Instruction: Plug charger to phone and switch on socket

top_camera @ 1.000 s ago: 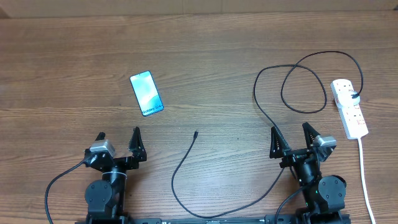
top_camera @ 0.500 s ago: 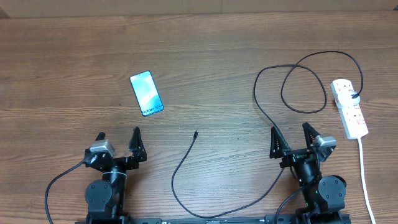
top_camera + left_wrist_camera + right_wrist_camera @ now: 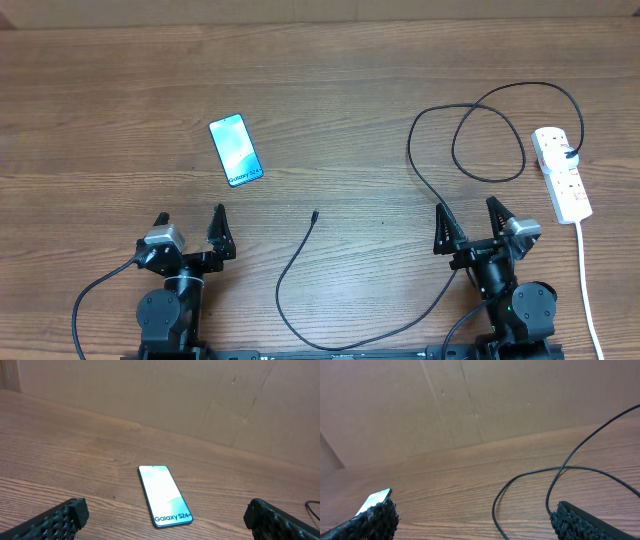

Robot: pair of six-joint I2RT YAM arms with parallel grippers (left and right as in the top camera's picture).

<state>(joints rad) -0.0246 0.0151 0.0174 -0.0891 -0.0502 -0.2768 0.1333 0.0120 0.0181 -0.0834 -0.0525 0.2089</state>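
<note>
1. Nothing has moved since a second ago: both arms sit at the near edge of the table (image 3: 350, 60) as they did, and cable, phone and socket lie where they were.
2. The left gripper (image 3: 190, 222) stands fully spread, empty and touching nothing. In its wrist view the padded fingers (image 3: 55, 521) frame the phone (image 3: 236, 150), which lies face up ahead of them and apart.
3. The right gripper (image 3: 466, 212) is just as wide and just as empty. The black charger cable (image 3: 409, 150) runs past its left finger; whether it brushes the finger I cannot tell.
4. Further out, the cable's plug tip (image 3: 315, 214) lies on the wood between the two arms, well apart from the phone, which is beyond it and to the left.
5. The socket (image 3: 562, 175) lies at the far right, near the right arm, with a black plug in it and a white cord (image 3: 588, 280) trailing toward the near edge.
6. To my eye the task is not yet begun: nothing is plugged into the phone and no hand is near the switches.
7. The next move likely calls for a low pinch on the cable close behind its tip. The tip is small and lies flat, so it could slip or twist. The tip then has to be carried to the phone's end.
</note>
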